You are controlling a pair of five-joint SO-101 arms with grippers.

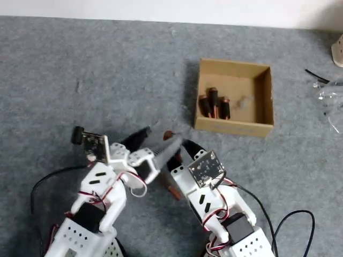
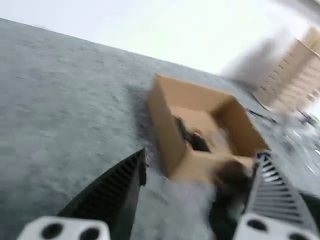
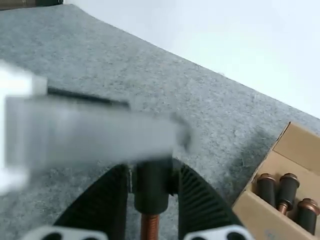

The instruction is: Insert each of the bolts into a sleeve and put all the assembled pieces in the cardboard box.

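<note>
**Grey felt under a pale backdrop**

A grey, felt-like tabletop covers nearly the whole high view under soft, even light. A white band runs along the top edge of the frame. At the right edge lie clear plastic bits and a thin black wire, with a beige object above them.

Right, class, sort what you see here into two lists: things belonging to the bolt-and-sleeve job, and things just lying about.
Job: brown cardboard box; three black sleeves with copper bolts inside it; black sleeve on a copper bolt, gripped by the right hand; open left hand.
Lying about: thin black wire; clear plastic bits.
</note>
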